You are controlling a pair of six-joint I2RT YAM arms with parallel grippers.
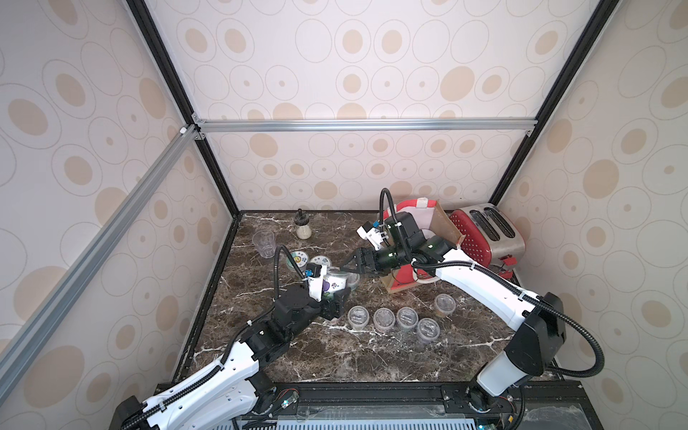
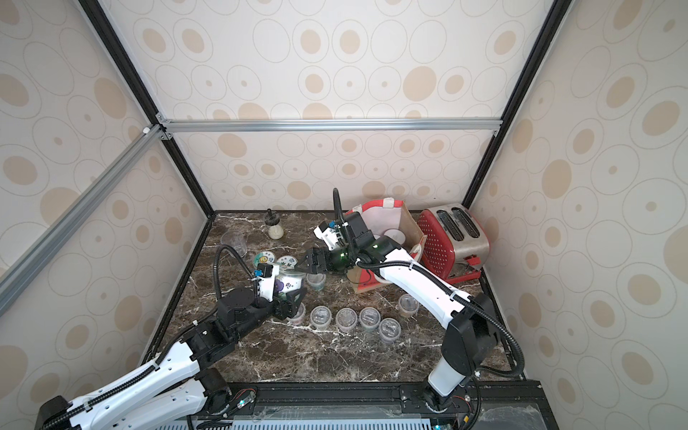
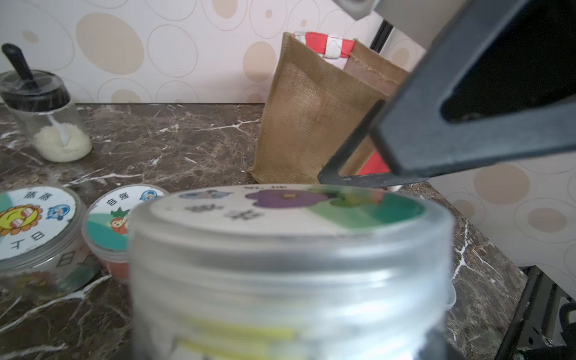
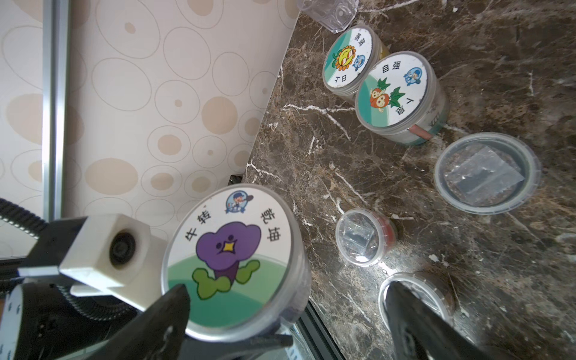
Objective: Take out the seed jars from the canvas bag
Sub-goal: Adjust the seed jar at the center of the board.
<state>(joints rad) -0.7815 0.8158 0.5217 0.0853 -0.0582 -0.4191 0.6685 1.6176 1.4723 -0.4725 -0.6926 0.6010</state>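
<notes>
Dark marble surface [image 1: 372, 353], with the canvas bag [image 1: 444, 223] upright at far right, mouth open; its contents cannot be made out. The right hand [image 1: 346, 268] is empty, jaws spread to the full, poised just beside the jar the other carries. The left hand [image 1: 336, 301] is closed wide about a tall purple-flower jar [image 4: 229, 258], apparently raised off the surface at centre-left. Two flower-lid jars [image 4: 394, 92] stand at far left; short clear-lid jars [image 1: 383, 318] form a near row. Step in hand, as judged: passing the jar from left hand to right. The next move calls for closing the right hand on it, then release by the left.
</notes>
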